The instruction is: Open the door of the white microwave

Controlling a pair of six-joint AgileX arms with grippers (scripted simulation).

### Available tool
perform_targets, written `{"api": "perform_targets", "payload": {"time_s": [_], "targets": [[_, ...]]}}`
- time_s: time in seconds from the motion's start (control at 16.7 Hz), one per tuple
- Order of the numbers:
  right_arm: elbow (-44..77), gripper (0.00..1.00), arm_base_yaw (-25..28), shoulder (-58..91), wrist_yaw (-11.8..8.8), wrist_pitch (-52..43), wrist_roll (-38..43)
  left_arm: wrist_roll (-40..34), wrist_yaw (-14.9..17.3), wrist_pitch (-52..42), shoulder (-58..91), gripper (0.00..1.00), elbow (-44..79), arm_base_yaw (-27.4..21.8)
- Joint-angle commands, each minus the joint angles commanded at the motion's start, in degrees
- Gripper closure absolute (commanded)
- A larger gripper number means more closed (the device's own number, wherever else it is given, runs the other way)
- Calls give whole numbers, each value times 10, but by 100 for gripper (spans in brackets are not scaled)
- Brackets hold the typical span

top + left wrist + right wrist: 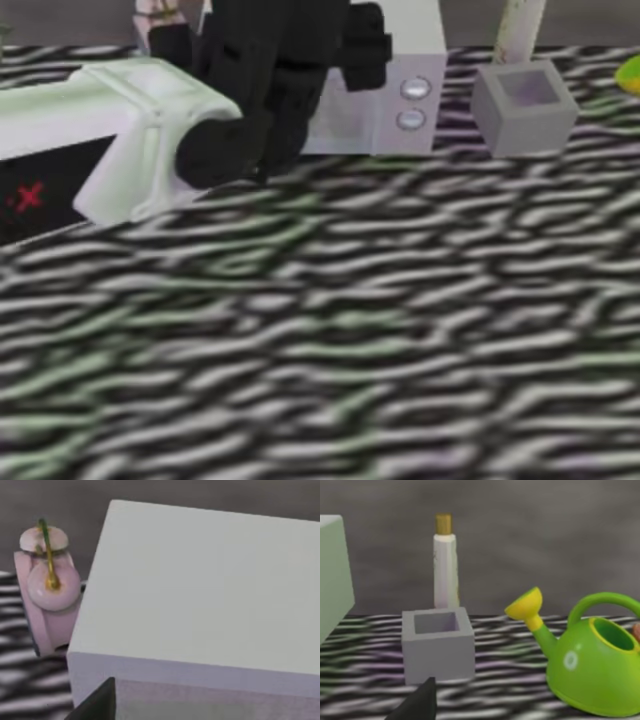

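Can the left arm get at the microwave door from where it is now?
Probably yes. The left arm's hand is right at the front of the boxy white microwave, over its flat white door, beside the two round silver knobs. Nothing stands between them.

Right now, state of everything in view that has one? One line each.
Microwave: upright at the table's far edge.
Door: mostly hidden by the left arm; open or shut can't be told.
Left pincer: at the door front, fingers hidden.
Grey cube: upright, open top, looks empty.
Bottle: upright, capped.
Watering can: upright.
Pink clock: upright beside the microwave.
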Motion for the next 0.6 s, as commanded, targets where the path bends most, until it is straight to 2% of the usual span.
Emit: {"api": "perform_targets", "payload": {"time_s": [0.3, 0.6], "targets": [[0, 0, 0, 0, 0, 0, 0, -32, -62, -17, 157, 0, 107, -71], [0, 0, 0, 0, 0, 0, 0, -36, -73, -22, 183, 0, 123, -83]]}}
